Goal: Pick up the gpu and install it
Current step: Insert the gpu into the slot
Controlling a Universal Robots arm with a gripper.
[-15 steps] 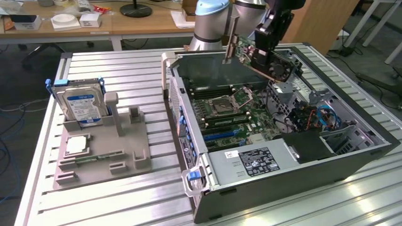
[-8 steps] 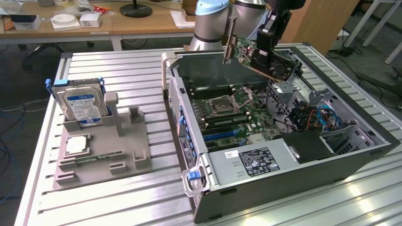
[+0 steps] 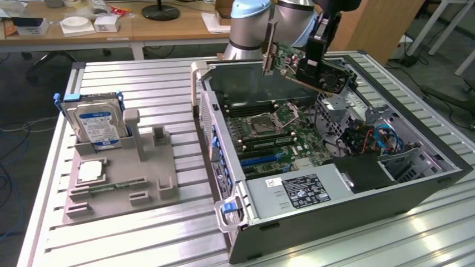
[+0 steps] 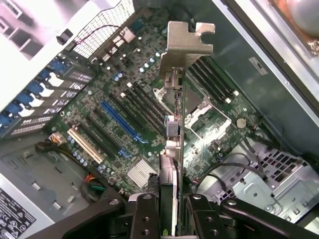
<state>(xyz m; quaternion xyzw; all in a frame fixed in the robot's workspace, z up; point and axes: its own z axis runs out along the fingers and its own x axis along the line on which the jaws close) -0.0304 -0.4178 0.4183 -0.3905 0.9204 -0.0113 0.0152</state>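
The claw pinches the gpu, a thin dark circuit card with a silvery metal bracket, above the open black computer case on the desk; light, stiff, probably fragile, best held by its board edges

Robotics lab bench, not a home or a shop: an industrial robot arm stands at the far edge of an aluminium slatted table, holding a gpu over an open PC case with its motherboard bare. A grey parts fixture beside the case racks a hard drive upright. Wooden desks with boxes stand behind, and loose cables lie on the floor.
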